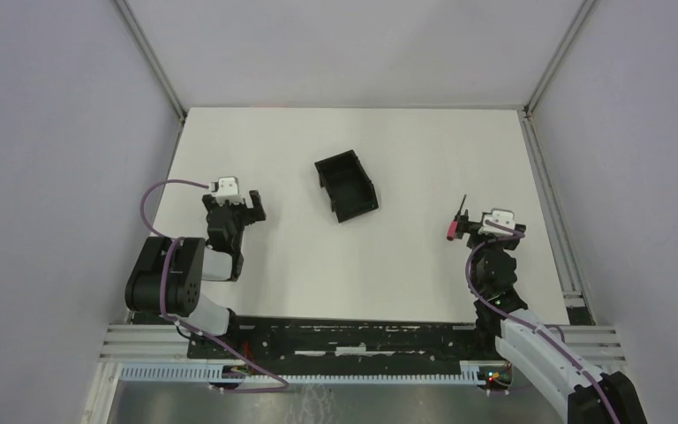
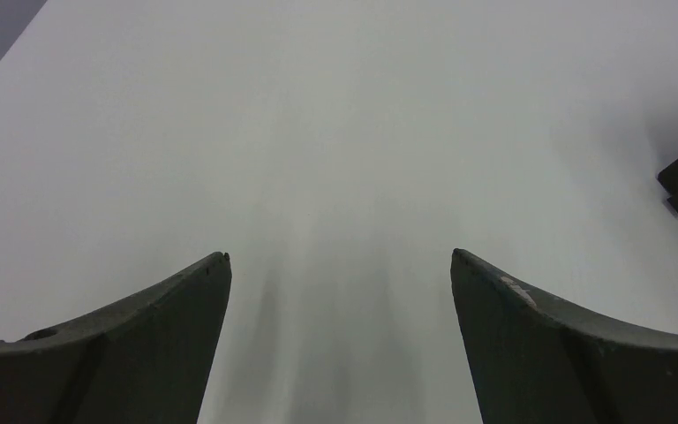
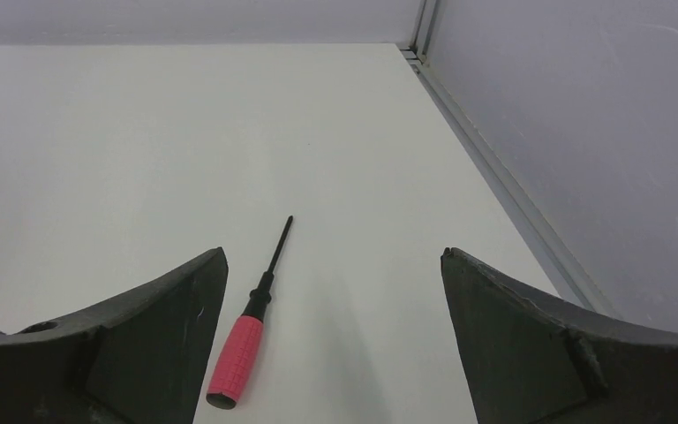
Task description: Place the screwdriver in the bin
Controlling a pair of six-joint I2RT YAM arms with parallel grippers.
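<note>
Lying flat at 3 o'clock on the white table (image 1: pixel 406 265), well apart from the black plastic open-top bin (image 1: pixel 346 185) near centre: small pink-handled, black-shafted screwdriver (image 3: pixel 252 331). Flanked by the right gripper (image 3: pixel 334 252), spread wide, holding nothing; at 9 o'clock, left gripper (image 2: pixel 340 254) likewise spread, empty

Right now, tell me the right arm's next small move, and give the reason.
Probably shift the right hand slightly sideways, centring it over the pink handle of the screwdriver before lowering. The hand is open and holds nothing. The screwdriver lies flat on the table, its handle close beside one finger rather than midway between both. Closing from here might only nudge it.
</note>
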